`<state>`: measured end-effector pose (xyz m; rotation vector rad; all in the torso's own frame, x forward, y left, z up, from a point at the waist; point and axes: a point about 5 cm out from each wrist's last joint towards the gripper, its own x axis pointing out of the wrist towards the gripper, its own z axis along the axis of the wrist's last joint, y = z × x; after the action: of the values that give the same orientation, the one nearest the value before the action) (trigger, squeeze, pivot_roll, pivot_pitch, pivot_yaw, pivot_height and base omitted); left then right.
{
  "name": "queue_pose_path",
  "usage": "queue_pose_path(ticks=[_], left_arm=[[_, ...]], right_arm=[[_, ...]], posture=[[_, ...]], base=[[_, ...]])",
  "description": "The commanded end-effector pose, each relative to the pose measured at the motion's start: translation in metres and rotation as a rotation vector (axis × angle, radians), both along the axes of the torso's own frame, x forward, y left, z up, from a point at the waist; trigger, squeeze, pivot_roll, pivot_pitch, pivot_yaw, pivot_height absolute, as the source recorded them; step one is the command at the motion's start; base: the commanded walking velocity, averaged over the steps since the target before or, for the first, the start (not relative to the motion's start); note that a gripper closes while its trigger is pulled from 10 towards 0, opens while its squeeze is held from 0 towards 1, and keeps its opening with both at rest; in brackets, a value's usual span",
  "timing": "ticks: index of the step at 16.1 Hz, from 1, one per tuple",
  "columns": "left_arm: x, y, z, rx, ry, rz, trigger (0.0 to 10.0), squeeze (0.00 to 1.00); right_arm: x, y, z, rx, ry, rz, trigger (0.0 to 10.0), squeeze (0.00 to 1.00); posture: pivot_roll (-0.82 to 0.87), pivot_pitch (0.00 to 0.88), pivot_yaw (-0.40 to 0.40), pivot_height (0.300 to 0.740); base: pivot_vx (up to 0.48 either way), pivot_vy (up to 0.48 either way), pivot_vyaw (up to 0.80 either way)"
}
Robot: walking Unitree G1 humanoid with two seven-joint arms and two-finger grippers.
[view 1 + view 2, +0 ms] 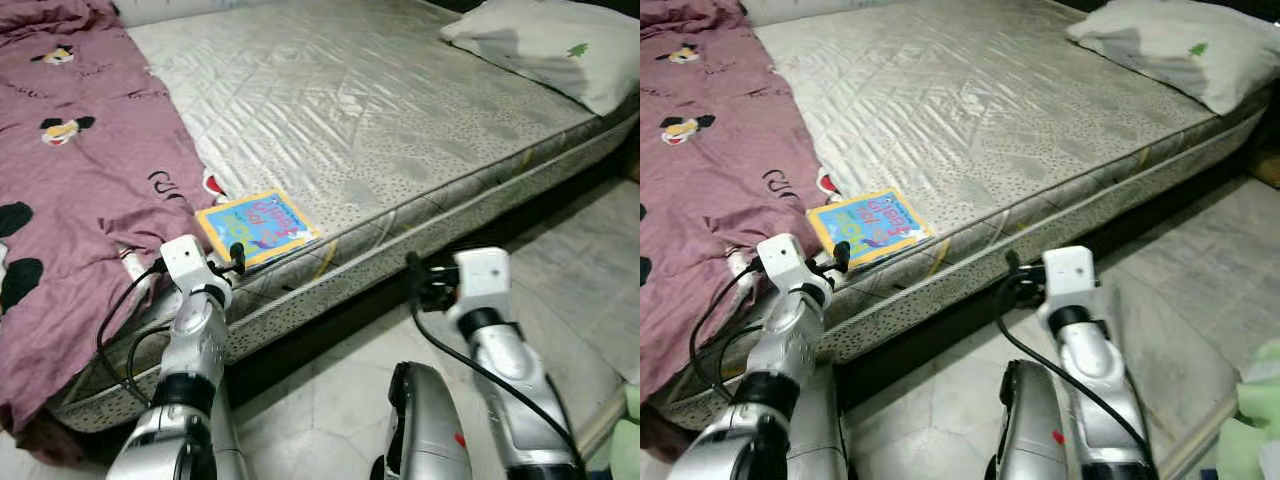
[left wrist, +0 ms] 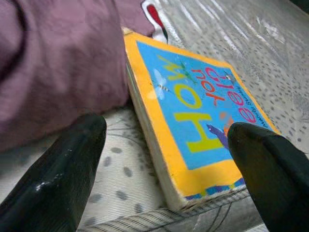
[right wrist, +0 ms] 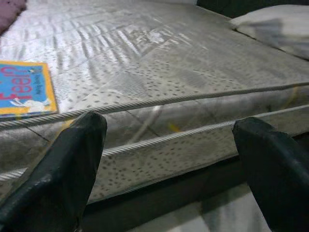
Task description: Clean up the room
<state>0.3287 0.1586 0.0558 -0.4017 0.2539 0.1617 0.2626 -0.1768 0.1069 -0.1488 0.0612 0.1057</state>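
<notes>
A maroon cartoon-print blanket [image 1: 70, 190] is spread over the bed's [image 1: 380, 120] 9 o'clock side. The left pincer [image 2: 164, 159] is held open at the mattress edge, its fingers [image 2: 58, 174] apart before a yellow-bordered picture book [image 1: 257, 226] lying just beside the blanket. The right pincer [image 3: 169, 154] is held open near the mattress side. A white pillow [image 1: 560, 45] is seen at 2 o'clock.

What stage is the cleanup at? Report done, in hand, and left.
Done: nothing visibly tidied; the purple blanket lies rumpled on the mattress.
In hand: the left gripper, open, is lined up on the book at the mattress edge, not yet gripping.
Left: grasp and put away the book. The right gripper waits open by the mattress side.
</notes>
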Motion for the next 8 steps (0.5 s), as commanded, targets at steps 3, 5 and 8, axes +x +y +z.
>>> queue_pose_path(ticks=[3, 5, 8], left_arm=[[0.006, -0.007, -0.003, -0.066, 0.014, -0.004, 10.0, 0.0], [0.005, -0.007, -0.006, -0.074, 0.018, -0.001, 10.0, 0.0], [0.004, -0.001, -0.012, -0.122, 0.045, 0.014, 10.0, 0.0]], right_arm=[[-0.012, -0.021, 0.007, -0.047, 0.024, -0.03, 10.0, 0.0], [-0.013, -0.028, 0.01, -0.067, 0.032, -0.037, 10.0, 0.0], [-0.014, -0.031, 0.013, -0.077, 0.041, -0.036, 10.0, 0.0]], posture=[[-0.19, 0.0, -0.028, 0.499], [-0.2, 0.0, -0.032, 0.499], [-0.2, 0.001, -0.044, 0.499]], base=[[0.0, 0.0, 0.0], [0.0, 0.0, 0.0], [0.0, 0.0, 0.0]])
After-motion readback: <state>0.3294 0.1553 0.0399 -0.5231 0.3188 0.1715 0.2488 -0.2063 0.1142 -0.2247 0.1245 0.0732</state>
